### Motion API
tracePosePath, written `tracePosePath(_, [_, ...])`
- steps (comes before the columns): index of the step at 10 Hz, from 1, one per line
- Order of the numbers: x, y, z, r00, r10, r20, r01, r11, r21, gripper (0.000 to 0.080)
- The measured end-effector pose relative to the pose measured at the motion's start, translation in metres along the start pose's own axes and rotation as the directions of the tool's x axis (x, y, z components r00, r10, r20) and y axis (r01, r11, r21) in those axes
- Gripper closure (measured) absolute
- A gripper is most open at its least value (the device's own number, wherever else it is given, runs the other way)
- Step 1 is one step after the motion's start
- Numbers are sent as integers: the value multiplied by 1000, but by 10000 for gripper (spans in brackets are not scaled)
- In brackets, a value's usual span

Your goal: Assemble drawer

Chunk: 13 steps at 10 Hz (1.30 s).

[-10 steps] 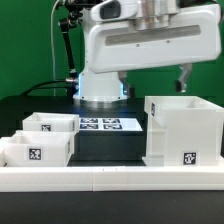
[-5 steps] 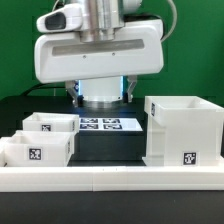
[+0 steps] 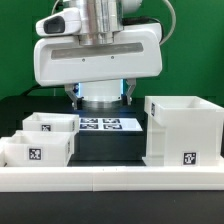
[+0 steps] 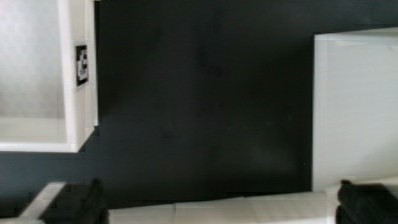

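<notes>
The drawer's tall white casing (image 3: pixel 183 130) stands at the exterior view's right, with a tag low on its front. Two shallow white trays (image 3: pixel 46 124) (image 3: pixel 35 148) sit at the left, each tagged. My gripper (image 3: pixel 100 95) hangs above the dark table between the trays and the casing, open and empty, with both fingers (image 3: pixel 127 92) spread wide. In the wrist view the gripper (image 4: pixel 222 205) is open over the dark table, fingertips (image 4: pixel 80 200) far apart. A tagged tray (image 4: pixel 36 70) lies on one side and the casing (image 4: pixel 356 110) on the other.
The marker board (image 3: pixel 110 124) lies flat on the table behind the trays. A long low white rail (image 3: pixel 110 180) runs along the front edge and also shows in the wrist view (image 4: pixel 214 212). The arm's base (image 3: pixel 100 98) stands at the back.
The hand has swung from above the casing to the exterior view's left, and now sits a little lower over the table's middle. The gripper stays open and the drawer parts have not moved.
</notes>
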State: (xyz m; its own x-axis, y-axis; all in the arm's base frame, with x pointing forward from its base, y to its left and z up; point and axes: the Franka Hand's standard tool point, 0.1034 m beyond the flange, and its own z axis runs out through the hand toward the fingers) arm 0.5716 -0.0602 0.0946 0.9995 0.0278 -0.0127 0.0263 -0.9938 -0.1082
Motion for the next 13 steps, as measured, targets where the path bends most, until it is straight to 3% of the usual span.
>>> tracePosePath(3, [-13, 25, 25, 1000, 5, -6, -5, 1000, -18, 150])
tracePosePath(9, [-19, 41, 60, 1000, 11, -24, -13, 999, -50, 150])
tracePosePath(13, [-37, 49, 80, 1000, 15, -11, -16, 998, -60, 150])
